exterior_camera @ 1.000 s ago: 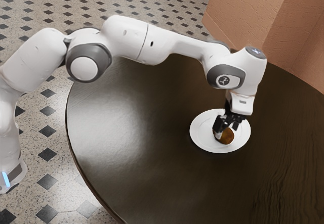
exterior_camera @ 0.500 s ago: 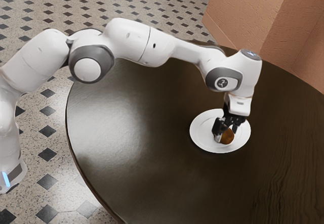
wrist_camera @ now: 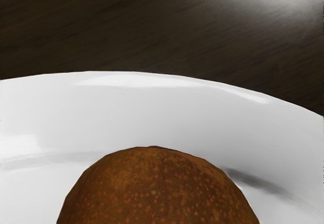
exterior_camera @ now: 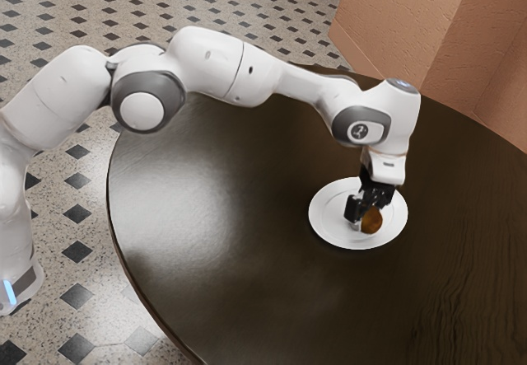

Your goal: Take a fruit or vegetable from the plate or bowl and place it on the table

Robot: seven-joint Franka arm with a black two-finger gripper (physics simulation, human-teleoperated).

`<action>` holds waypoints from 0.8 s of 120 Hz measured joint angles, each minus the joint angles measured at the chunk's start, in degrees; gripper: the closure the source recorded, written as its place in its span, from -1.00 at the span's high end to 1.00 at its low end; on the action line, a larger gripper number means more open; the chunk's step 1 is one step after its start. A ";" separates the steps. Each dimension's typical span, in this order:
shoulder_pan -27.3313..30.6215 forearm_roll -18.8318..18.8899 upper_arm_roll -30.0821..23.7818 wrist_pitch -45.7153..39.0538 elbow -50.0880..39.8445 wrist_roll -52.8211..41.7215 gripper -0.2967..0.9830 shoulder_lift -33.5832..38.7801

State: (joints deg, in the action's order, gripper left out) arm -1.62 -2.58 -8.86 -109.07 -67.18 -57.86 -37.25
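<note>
In the exterior view my gripper (exterior_camera: 364, 208) is low over the white plate (exterior_camera: 324, 224). A round brown-orange fruit (exterior_camera: 373, 220) is at the plate's middle, beside and partly behind the gripper's lower end. How the gripper stands around the fruit cannot be made out. In the wrist view the speckled fruit (wrist_camera: 157, 188) looms large at the lower edge, directly under my hand, with the plate (wrist_camera: 152, 105) curving around it. A dark shadow lies on the plate near the fruit.
The plate stands on a round dark wooden table (exterior_camera: 247, 241), whose surface surrounds it. The arm reaches above the table from the exterior view's left. A reddish-brown wall (exterior_camera: 469, 68) rises beyond the table's edge.
My hand has shifted slightly toward the exterior view's left over the plate. The fruit has moved a little toward that view's right, and more of it shows. The plate has stayed put.
</note>
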 joint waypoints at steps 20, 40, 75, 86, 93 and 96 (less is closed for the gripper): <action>-3.60 0.14 0.70 -0.23 0.29 0.67 -0.11 4.24; -6.12 0.09 1.80 -0.47 0.32 1.20 -0.12 6.90; 9.12 -0.24 6.52 -0.63 0.17 1.79 -0.10 8.51; 13.30 -0.31 6.63 -0.61 0.05 1.89 -0.09 9.29; 14.37 -0.35 6.73 -0.59 -0.04 1.95 -0.12 9.45; 14.61 -0.36 6.77 -0.59 -0.06 1.97 -0.14 9.59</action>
State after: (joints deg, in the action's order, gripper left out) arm 13.00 -2.95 -2.09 -109.66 -67.24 -55.89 -27.66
